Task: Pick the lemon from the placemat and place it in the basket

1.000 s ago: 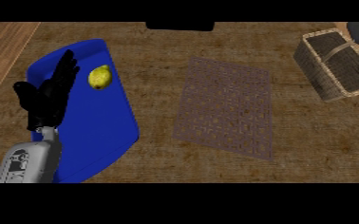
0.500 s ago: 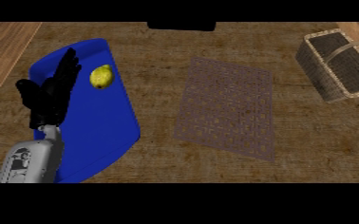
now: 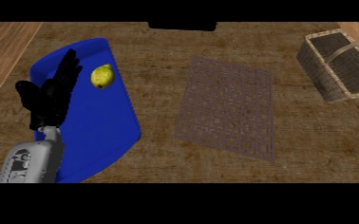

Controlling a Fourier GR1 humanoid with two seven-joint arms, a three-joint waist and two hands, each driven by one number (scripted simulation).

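Counter (image 3: 154, 47): brown, wood-grained top fills the head view. A lighter wooden strip runs along the upper left corner.

Blue placemat (image 3: 98, 123): large, rounded, lies at the left of the counter, tilted so that its long axis runs from upper left to lower middle. Its lower end reaches the bottom of the view.

Mesh mat (image 3: 228, 109): brownish, lattice-patterned rectangle, lies flat near the centre, slightly rotated. It is well apart from the blue placemat, with bare counter between them.

Basket (image 3: 329, 66): woven, with a handle arching over it, sits at the right edge, upper part of the view; partly cut off by the frame. It is well apart from the mesh mat's right side and far from the lemon.

Left forearm (image 3: 32, 161): grey, enters from the lower left corner, over the placemat's left margin.

Left hand (image 3: 49, 99): black, above the left part of the placemat. Fingers are straight and close together, pointing up and to the right; thumb is out to the left. It holds nothing. The longest fingertip lies near the lemon, but a strip of blue shows between them: no contact.

Lemon (image 3: 102, 76): yellow, rests on the upper part of the blue placemat, just right of the fingertips.

Right hand: not visible.
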